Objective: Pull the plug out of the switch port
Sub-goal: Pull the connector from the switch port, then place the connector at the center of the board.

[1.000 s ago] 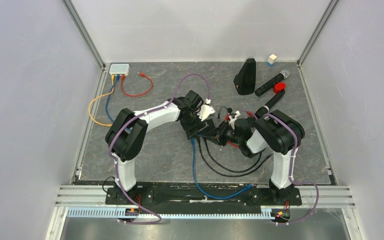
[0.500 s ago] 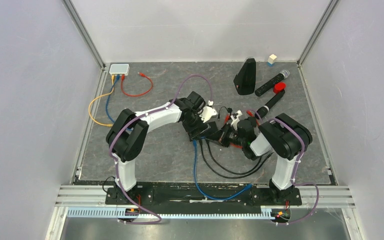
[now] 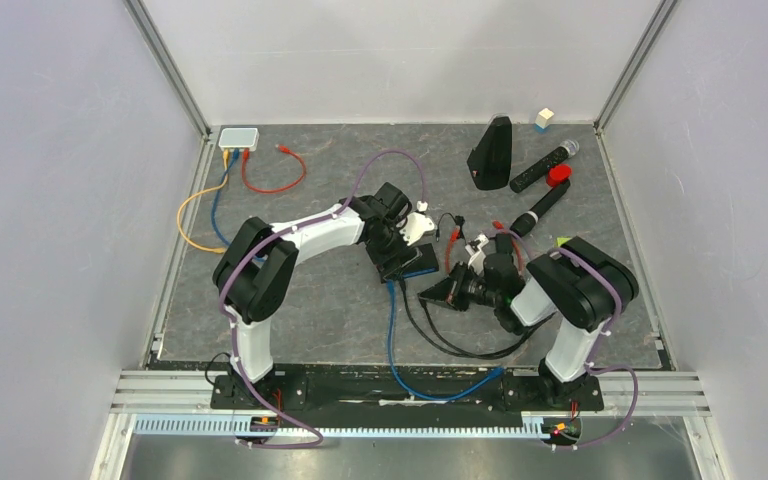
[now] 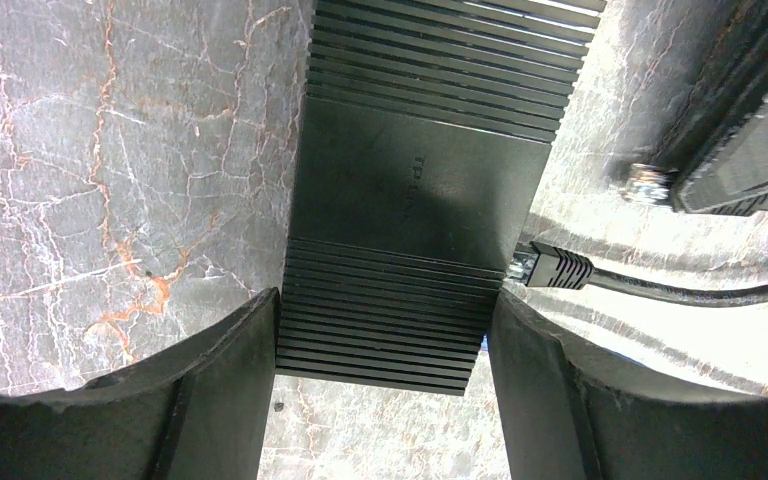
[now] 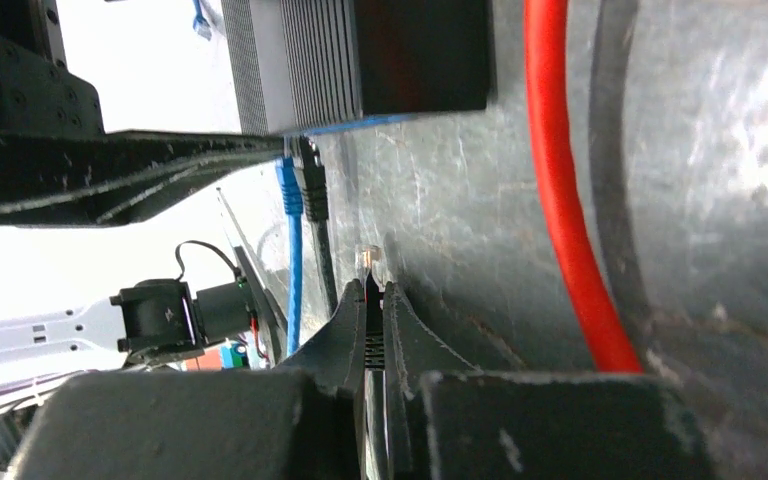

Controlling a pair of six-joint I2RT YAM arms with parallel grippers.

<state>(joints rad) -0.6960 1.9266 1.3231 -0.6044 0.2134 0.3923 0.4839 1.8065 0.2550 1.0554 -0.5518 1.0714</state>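
Note:
In the left wrist view the black ribbed switch (image 4: 420, 190) lies between the fingers of my left gripper (image 4: 385, 320), which press on its two sides. One black plug (image 4: 552, 268) sits in a port on its right side. My right gripper (image 5: 370, 290) is shut on another black plug (image 5: 367, 262), whose clear tip sticks out past the fingertips and is free of the switch (image 5: 360, 60). A gap of mat separates them. From above, the right gripper (image 3: 430, 297) is to the lower right of the left gripper (image 3: 400, 262).
A blue cable (image 5: 290, 200) and a black one (image 5: 312, 195) run into the switch. A red cable (image 5: 560, 180) lies on the mat beside my right fingers. Farther off are a white hub (image 3: 238, 137) with coloured leads, a black wedge (image 3: 490, 152) and microphones (image 3: 543, 165).
My right gripper closed on the plug and drew back toward the near right, away from the switch, with the plug coming out. The left gripper stayed on the switch.

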